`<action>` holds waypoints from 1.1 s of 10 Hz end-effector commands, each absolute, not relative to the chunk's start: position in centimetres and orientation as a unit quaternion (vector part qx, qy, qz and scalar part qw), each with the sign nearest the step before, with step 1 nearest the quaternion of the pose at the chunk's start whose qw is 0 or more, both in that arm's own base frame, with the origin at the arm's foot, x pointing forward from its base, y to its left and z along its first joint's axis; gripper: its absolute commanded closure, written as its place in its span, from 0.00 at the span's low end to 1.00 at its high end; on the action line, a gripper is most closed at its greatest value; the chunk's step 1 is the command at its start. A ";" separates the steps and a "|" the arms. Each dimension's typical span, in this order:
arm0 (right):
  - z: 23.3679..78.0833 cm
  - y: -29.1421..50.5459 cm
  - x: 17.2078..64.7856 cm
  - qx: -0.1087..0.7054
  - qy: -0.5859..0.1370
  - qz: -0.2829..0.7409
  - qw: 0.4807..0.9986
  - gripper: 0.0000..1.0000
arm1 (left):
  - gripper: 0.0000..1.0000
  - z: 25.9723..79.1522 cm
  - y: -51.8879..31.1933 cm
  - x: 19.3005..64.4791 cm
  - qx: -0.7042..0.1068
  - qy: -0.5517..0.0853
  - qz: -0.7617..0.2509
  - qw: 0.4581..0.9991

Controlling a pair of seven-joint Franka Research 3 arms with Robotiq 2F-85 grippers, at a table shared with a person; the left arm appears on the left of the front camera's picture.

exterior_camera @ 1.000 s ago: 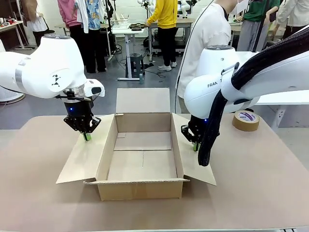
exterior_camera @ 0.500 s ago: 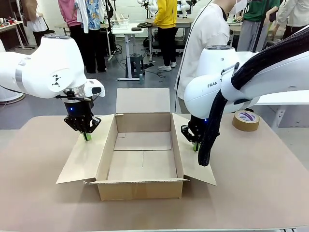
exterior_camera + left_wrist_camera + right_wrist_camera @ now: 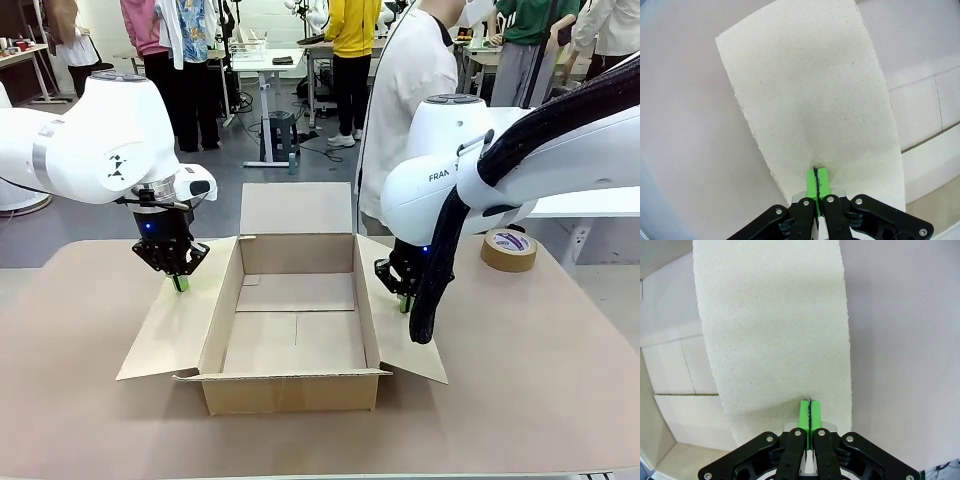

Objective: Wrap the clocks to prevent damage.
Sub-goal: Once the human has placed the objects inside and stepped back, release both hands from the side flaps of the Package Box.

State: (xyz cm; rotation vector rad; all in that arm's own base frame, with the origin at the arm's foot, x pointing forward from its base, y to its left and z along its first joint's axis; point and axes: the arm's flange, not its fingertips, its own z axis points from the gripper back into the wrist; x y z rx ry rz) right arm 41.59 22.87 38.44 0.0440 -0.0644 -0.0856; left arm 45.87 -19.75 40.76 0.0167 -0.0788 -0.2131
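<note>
1. Right, centre of the table [image 3: 540, 400] sits the cardboard box [image 3: 290, 392], open at the top. Its floor is bare cardboard with the bottom seams showing.
2. Far side, the back flap [image 3: 297, 208] stands upright, while the two side flaps are spread outward and slope down toward the tabletop.
3. Over to the left flap [image 3: 165, 340]: the left gripper [image 3: 180, 284] points straight down, its tip at the flap's far end, near its outer edge.
4. From the left wrist camera, the jaws are pressed fully together. The green pads [image 3: 811, 182] meet along a thin dark seam with nothing between them, and their tip looks to be touching the flap's surface.
5. Same picture on the other side: the right gripper [image 3: 404, 305] comes down onto the right flap [image 3: 410, 350], again at its far end, just outside the box wall.
6. Its wrist camera shows the fingers closed tight, pad against pad, gripping nothing. The tip meets the cardboard where the flap curves a little.
7. Further out, a tape roll [image 3: 509, 250] lies flat on the table's far right corner, well apart from the box.
8. Beyond the far edge, a person [image 3: 405, 100] in a white top stands just behind the box, to the right of the back flap.
</note>
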 end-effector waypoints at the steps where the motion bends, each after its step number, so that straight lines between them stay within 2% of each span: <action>1: 38.4 22.9 41.6 0.022 -0.032 -0.044 0.998 0.99 | 1.00 40.7 -19.7 45.9 0.009 -0.039 -0.111 0.993; 11: 38.4 22.9 41.6 0.022 -0.032 -0.044 0.998 0.99 | 1.00 40.7 -19.7 45.9 0.009 -0.039 -0.111 0.993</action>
